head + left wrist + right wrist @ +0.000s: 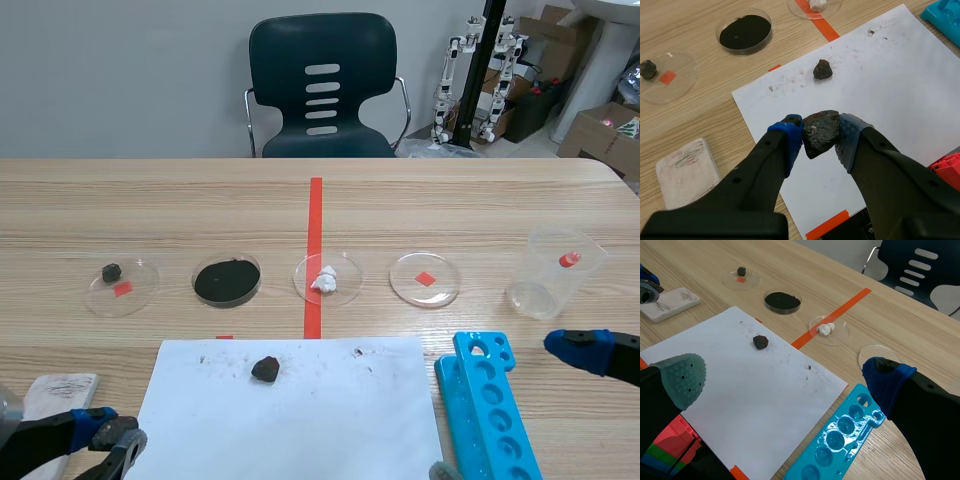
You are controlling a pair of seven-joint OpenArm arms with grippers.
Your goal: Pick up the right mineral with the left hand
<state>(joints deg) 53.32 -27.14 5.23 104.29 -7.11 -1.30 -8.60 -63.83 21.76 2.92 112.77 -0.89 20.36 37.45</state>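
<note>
Mineral (818, 131) half-hidden inside left end effector (820, 141)

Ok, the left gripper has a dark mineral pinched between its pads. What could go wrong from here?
1. The left gripper holds the mineral only at its pad tips, and the stone is irregular, so it might twist out and drop.
2. The white paper carries dark specks, so these stones may crumble; a tighter squeeze could chip it.
</note>
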